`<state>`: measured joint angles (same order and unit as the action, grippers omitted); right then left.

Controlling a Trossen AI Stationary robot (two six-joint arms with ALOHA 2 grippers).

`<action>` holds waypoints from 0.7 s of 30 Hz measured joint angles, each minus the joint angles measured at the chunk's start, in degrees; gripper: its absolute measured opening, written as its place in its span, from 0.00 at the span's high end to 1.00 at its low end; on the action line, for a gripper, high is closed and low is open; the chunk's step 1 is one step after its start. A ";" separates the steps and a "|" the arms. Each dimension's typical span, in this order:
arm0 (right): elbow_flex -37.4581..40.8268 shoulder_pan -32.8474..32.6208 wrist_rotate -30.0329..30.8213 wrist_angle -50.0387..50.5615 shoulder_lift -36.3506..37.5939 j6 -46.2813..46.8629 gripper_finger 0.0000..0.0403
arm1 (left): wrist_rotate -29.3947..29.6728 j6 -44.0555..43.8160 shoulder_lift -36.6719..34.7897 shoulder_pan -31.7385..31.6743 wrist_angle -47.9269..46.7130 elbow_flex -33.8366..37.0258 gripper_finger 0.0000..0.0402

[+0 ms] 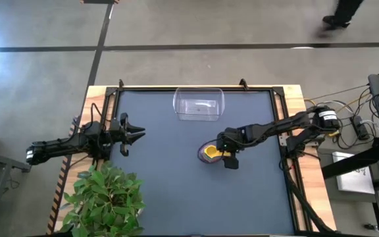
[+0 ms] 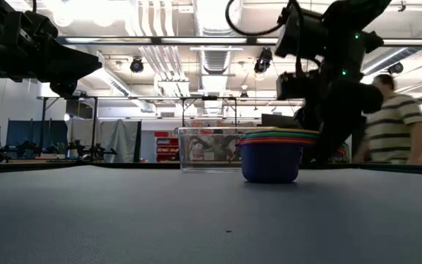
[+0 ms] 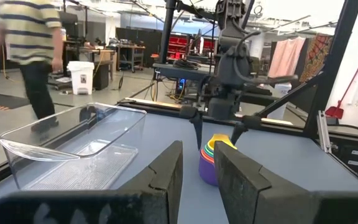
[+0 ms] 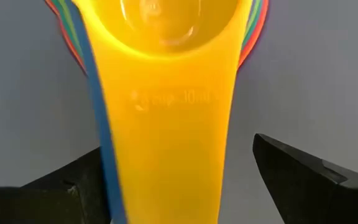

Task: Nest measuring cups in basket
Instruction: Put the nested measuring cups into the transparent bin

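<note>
Left end effector (image 1: 139, 134): you see it parked at the desk's (image 1: 163, 191) left edge, dark fingers slightly parted, holding nothing. Basket (image 1: 199, 105): clear, smooth plastic tub, rounded corners, at the desk's far centre. Measuring cups (image 1: 208, 152): glossy plastic nested in 1 stack, blue outermost, yellow innermost, on the desk, nearer you than the basket. Right end effector (image 1: 228, 158): fingers spread wide either side of the flat yellow handle (image 4: 166, 137), not clamped on it.

measuring cups (image 4: 166, 93) cropped, handle lettering blurred, perhaps "10ml"
</note>
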<state>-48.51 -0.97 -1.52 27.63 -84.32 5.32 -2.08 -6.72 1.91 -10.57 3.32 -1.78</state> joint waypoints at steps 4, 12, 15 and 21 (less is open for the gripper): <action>-0.55 0.00 0.01 -0.10 -2.64 -0.98 0.24 | 0.01 -0.01 0.01 -0.01 0.02 0.00 0.81; -0.62 0.00 0.01 0.24 -3.59 -1.44 0.58 | 0.01 -0.02 0.02 -0.02 -0.01 0.00 0.81; -0.62 -0.02 0.15 0.31 -2.22 -1.34 0.72 | 0.01 -0.02 0.02 0.00 -0.01 -0.01 0.81; -0.66 0.00 0.06 0.46 1.17 -1.29 0.72 | 0.00 -0.02 0.00 -0.02 -0.01 0.00 0.81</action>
<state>-49.17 -0.97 -1.46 28.10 -83.15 4.03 -2.07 -6.74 1.91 -10.58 3.31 -1.78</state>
